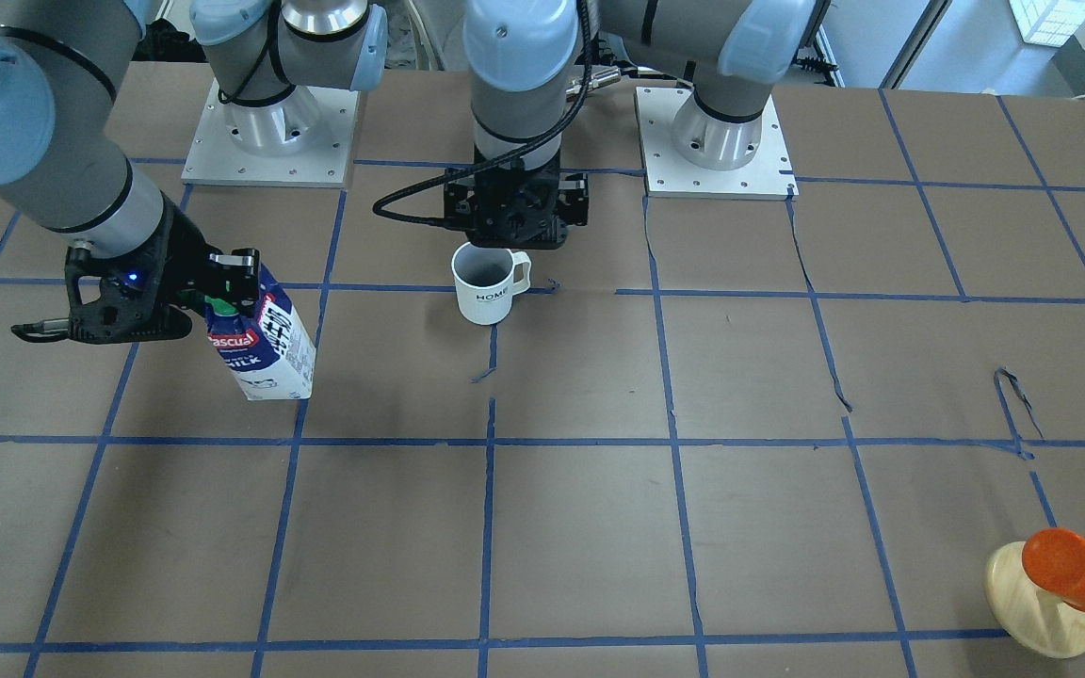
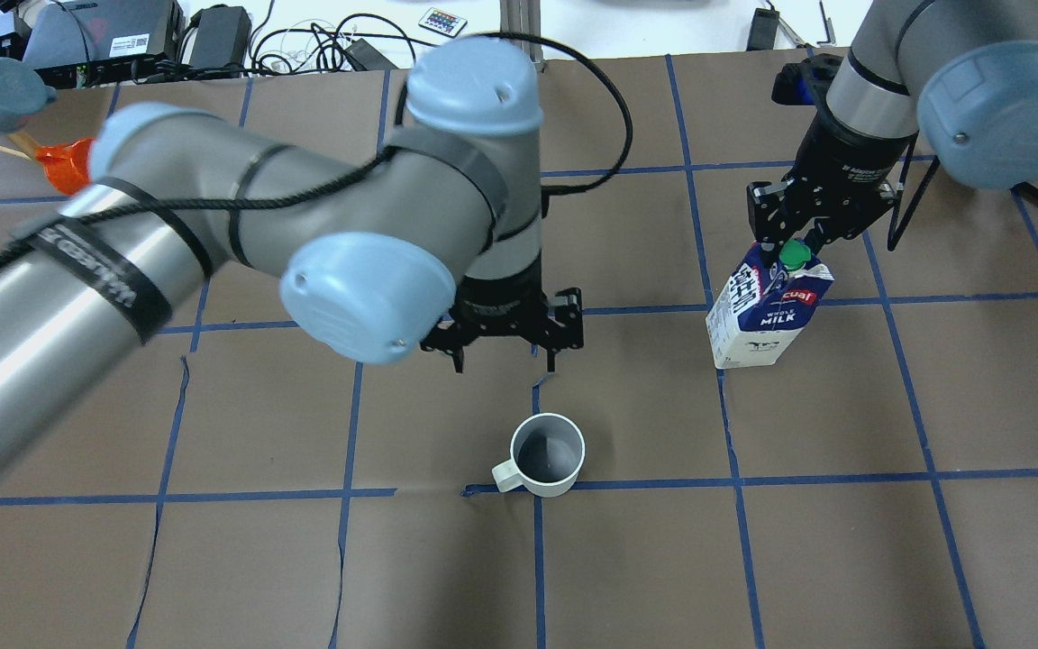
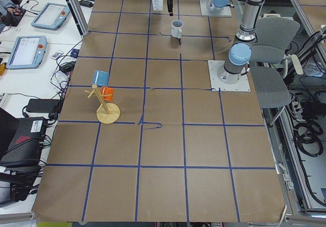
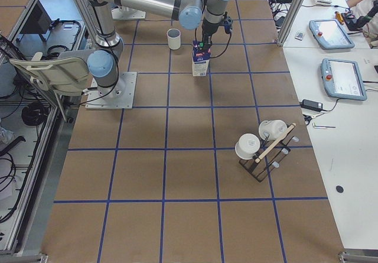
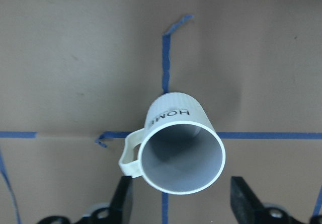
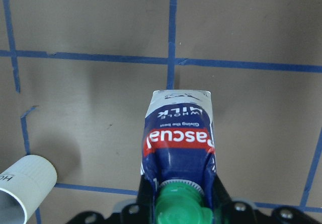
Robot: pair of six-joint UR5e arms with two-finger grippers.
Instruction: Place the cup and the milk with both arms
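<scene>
The white "HOME" cup (image 2: 548, 453) stands upright on the brown table, its handle toward the overhead view's left. It also shows in the front view (image 1: 486, 282) and the left wrist view (image 5: 176, 148). My left gripper (image 2: 505, 361) is open and empty, above and just behind the cup, its fingers (image 5: 123, 204) apart from it. My right gripper (image 2: 794, 248) is shut on the gable top of the milk carton (image 2: 767, 311), beside the green cap. The carton (image 1: 269, 344) leans slightly, with its base at or just above the table; it fills the lower middle of the right wrist view (image 6: 178, 133).
A wooden stand with an orange cup (image 1: 1060, 584) is at the table's left end. A black rack with white cups (image 4: 263, 148) stands at the right end. The arms' base plates (image 1: 269, 132) (image 1: 717, 141) sit behind the cup. Blue tape lines grid the table.
</scene>
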